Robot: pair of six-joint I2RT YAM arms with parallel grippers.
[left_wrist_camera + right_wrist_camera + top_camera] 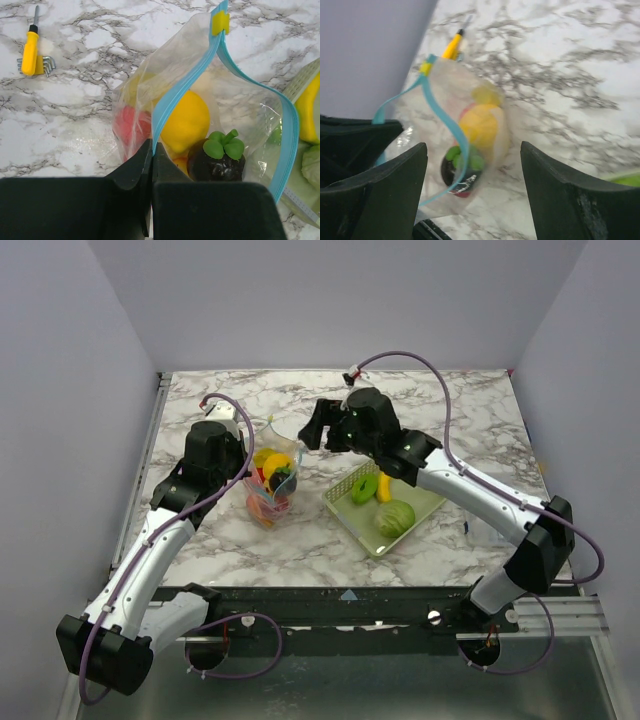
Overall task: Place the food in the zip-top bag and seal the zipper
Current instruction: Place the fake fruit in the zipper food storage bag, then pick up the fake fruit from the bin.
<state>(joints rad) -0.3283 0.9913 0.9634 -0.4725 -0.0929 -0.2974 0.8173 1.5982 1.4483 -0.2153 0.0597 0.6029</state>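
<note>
On the marble table point(300, 540) I see the zip-top bag point(270, 485) upright with food point(186, 120) inside. My left gripper point(151, 150) pinches its zipper point(172, 95) tight, while my right gripper point(472, 150) gapes wide nearby, empty.

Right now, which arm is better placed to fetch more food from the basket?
Right: the right claw is open, near the basket; the left claw is shut on the bag.

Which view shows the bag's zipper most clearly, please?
Left wrist: the zipper runs sharp and large across the frame, pinched by the left claw. Right wrist shows it blurred; the top view shows it tiny.
</note>
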